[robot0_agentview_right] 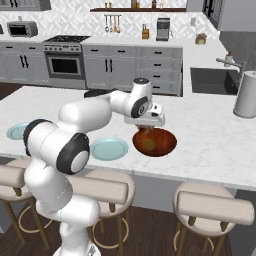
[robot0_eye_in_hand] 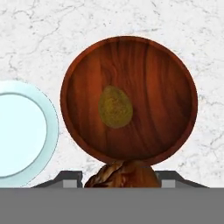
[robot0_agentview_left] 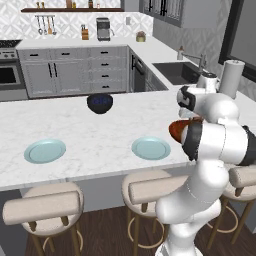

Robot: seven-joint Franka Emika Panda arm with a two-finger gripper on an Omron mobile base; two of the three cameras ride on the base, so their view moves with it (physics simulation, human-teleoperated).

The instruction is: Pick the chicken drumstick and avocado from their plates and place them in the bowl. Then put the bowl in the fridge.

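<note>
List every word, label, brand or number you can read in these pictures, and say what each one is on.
None: no readable text stands anywhere.
Coffee machine on the back counter: no legible marking.
Microwave: front too small and blurred to tell any print.
Oven: no readable controls or brand.
The bowl, the avocado, the plates and the gripper, which holds the chicken drumstick, bear no lettering.

Avocado (robot0_eye_in_hand: 115,106) lying in bowl (robot0_eye_in_hand: 166,78) | drumstick (robot0_eye_in_hand: 122,174) hanging above bowl's near rim | plate (robot0_eye_in_hand: 19,131) sitting just left of bowl

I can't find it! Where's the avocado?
The small yellow-green avocado lies inside the wide reddish-brown wooden bowl on the white marble counter, right of a pale blue plate.
</note>
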